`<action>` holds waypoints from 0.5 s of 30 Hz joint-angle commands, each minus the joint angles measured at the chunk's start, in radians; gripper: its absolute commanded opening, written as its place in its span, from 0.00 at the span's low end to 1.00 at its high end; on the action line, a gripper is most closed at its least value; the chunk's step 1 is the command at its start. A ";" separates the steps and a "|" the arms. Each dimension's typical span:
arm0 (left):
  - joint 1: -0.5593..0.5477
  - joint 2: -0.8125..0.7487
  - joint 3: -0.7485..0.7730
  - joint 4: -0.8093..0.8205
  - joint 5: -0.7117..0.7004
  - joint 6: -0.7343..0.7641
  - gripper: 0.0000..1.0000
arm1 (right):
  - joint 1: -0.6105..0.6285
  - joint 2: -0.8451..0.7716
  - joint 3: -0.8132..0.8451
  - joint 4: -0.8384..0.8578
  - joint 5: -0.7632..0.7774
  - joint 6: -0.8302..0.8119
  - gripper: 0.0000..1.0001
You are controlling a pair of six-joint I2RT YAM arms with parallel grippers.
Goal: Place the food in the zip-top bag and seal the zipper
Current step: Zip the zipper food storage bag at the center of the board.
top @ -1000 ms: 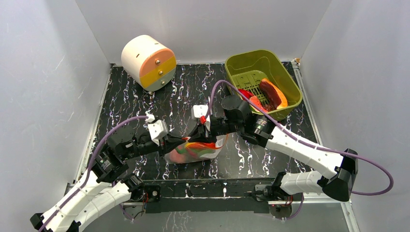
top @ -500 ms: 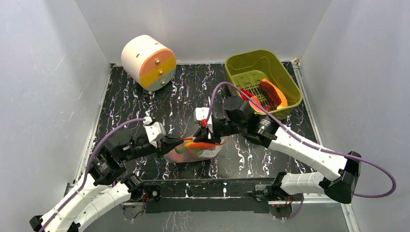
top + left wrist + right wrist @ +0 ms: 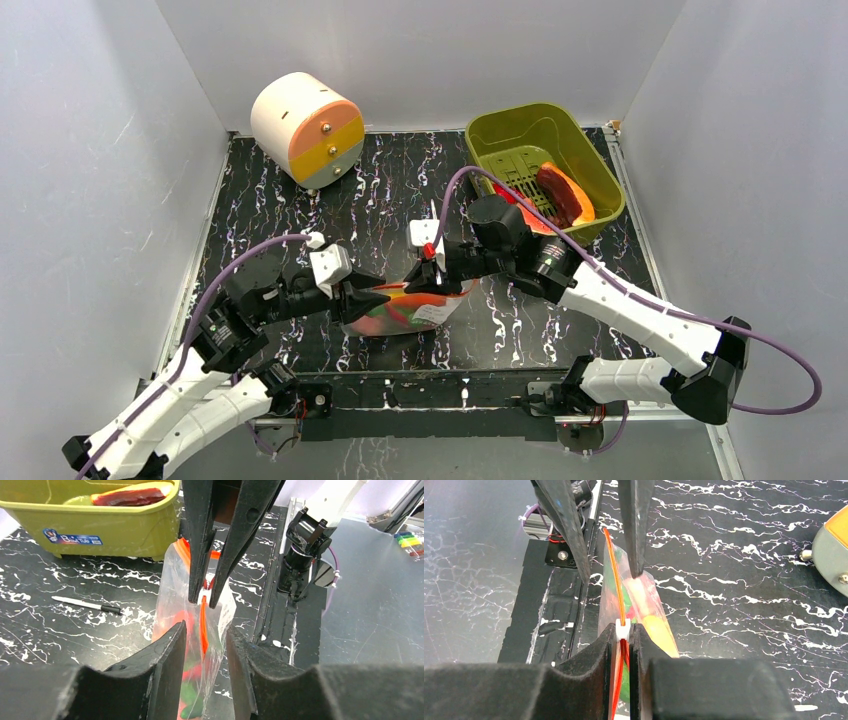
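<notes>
The zip-top bag (image 3: 400, 312), food (image 3: 651, 625) inside, stood on edge near the front of the table (image 3: 300, 190). My right gripper (image 3: 623, 630) pinched the white slider (image 3: 202, 596) on the zipper (image 3: 615, 580). My left gripper (image 3: 204, 632) straddled the mouth, jaws spread, gripping nothing. I judged the left should clamp the bag before the slider ran straight along. How far it was sealed lay hidden behind the right gripper.

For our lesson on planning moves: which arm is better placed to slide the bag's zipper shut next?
Right. The right pincer is shut on the zipper at its white slider; the left pincer stands open astride the bag, gripping nothing.
</notes>
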 commanded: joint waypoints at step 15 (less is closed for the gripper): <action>-0.002 0.033 0.034 0.019 0.041 0.041 0.00 | -0.004 0.008 0.027 0.075 -0.027 0.012 0.00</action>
